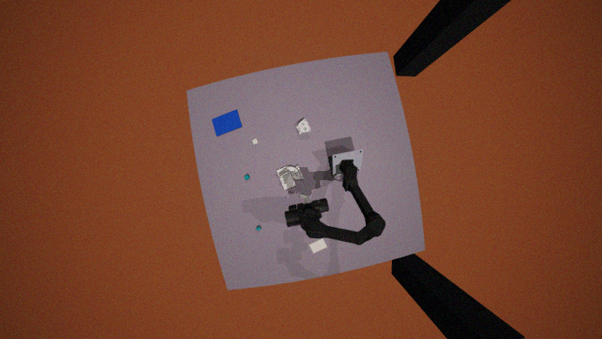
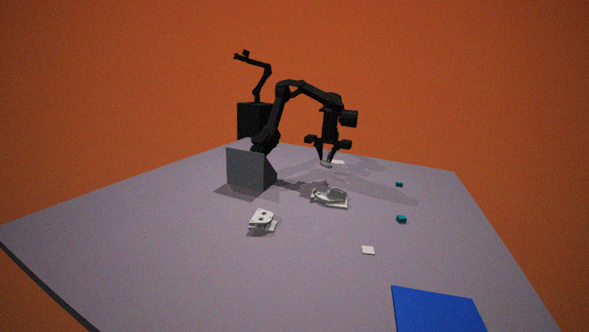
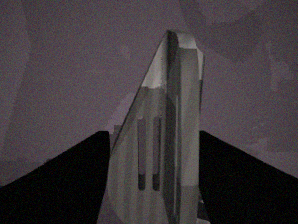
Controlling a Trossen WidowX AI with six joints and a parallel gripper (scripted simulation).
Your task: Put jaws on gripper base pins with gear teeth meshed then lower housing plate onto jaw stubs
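Observation:
My gripper (image 2: 326,161) (image 3: 151,141) points down and is shut on a light-grey jaw (image 1: 304,196) (image 2: 325,164) (image 3: 189,120). The jaw stands edge-on between the fingers, its slotted face towards one finger, and is held above the table. In front of it in the exterior view sits the white gripper base (image 1: 284,182) (image 2: 341,204), with a curved grey jaw-like piece (image 2: 337,194) on it. Whether that piece is on a pin cannot be told. The white housing plate (image 1: 303,126) (image 2: 261,216), with two holes, rests on a small white support further off.
The arm's grey mount (image 1: 355,156) (image 2: 245,169) stands beside the work area. Also on the table (image 1: 357,92) (image 2: 164,263) are two teal blocks (image 1: 247,177) (image 2: 401,218), a small white square (image 1: 254,141) (image 2: 368,250), a white rectangle (image 1: 318,245) (image 2: 338,161) and a blue rectangle (image 1: 227,123) (image 2: 436,311).

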